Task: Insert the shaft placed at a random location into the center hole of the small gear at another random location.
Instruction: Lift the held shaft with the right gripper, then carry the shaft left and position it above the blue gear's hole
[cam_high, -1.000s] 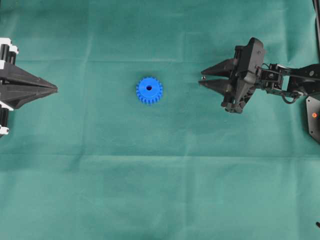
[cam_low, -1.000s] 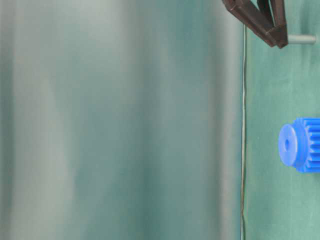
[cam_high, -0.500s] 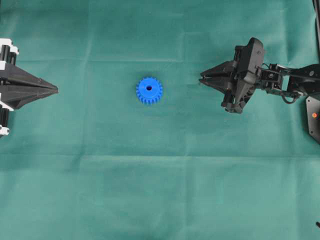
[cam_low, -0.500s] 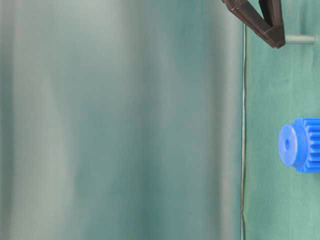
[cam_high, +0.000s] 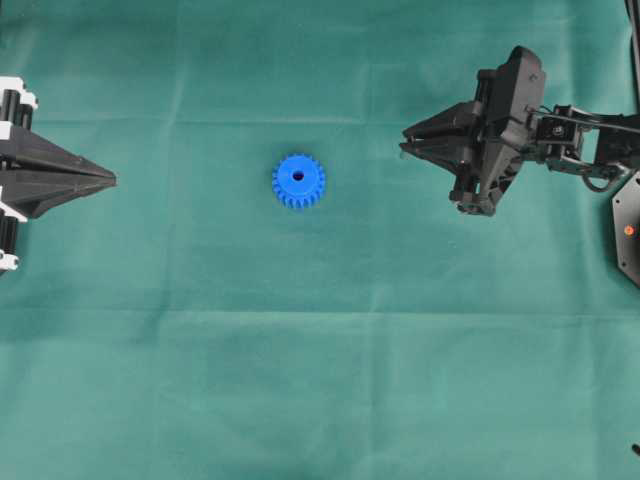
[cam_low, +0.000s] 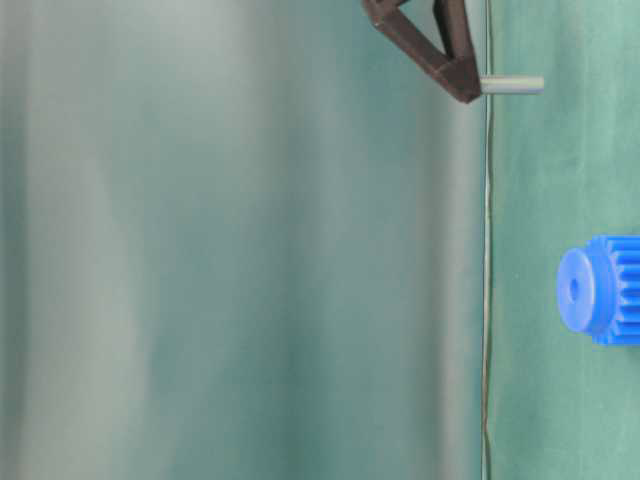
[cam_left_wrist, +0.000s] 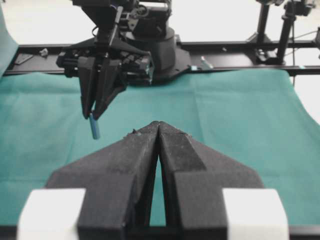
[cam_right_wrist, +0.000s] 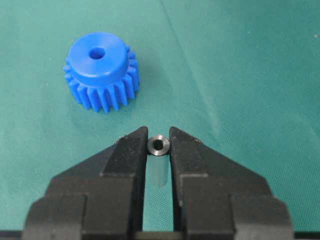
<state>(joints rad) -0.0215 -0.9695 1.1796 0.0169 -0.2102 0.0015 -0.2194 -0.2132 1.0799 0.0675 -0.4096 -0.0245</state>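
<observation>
The small gear (cam_high: 298, 181) is bright blue and lies flat on the green cloth, its center hole (cam_high: 298, 176) facing up. My right gripper (cam_high: 404, 143) is to the right of it, shut on the shaft (cam_right_wrist: 159, 145), a small silver pin pinched between the fingertips. The pin hangs clear of the cloth, as the shaft (cam_low: 512, 85) shows in the table-level view and the shaft (cam_left_wrist: 95, 127) in the left wrist view. The gear (cam_right_wrist: 100, 70) lies ahead and left of the right jaws. My left gripper (cam_high: 113, 180) rests shut and empty at the left edge.
Green cloth (cam_high: 320, 380) covers the whole table. A black plate with a red dot (cam_high: 627, 235) sits at the right edge. A black frame rail (cam_left_wrist: 240, 50) and the right arm's base (cam_left_wrist: 150, 45) stand beyond the cloth's far side.
My right gripper closed on the shaft, then lifted it off the cloth and shifted slightly toward the top of the overhead view. The gear and left gripper stayed put.
</observation>
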